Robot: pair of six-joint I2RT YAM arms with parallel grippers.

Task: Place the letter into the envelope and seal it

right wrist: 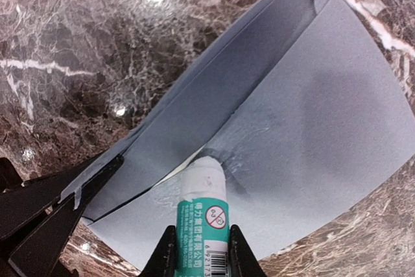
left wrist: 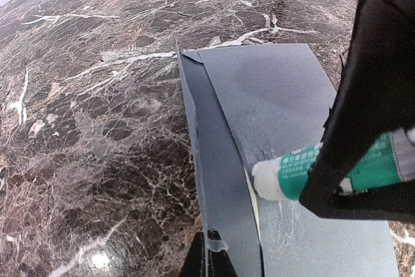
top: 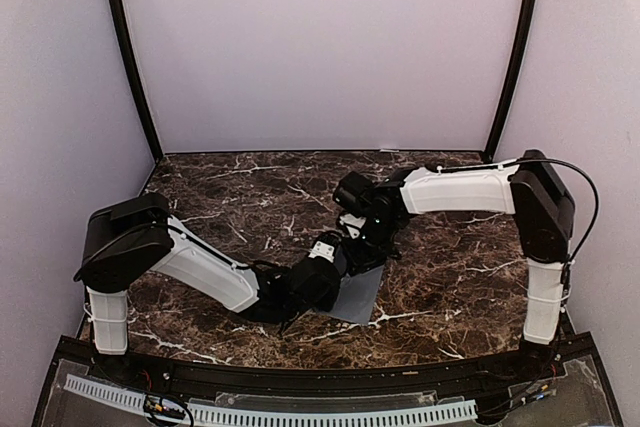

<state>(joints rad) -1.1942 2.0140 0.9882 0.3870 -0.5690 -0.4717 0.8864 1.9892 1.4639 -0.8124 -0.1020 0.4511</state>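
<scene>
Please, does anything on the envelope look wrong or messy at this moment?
Slightly. A wet, shiny glue smear lies on the envelope body beside the glue stick tip, and a pale strip, probably the letter, peeks from under the lifted flap. I see no tear.

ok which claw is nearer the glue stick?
Right. The right claw grips the glue stick, whose tip touches the envelope. The left claw is off to one side of the stick, pinching the envelope's flap edge.
</scene>
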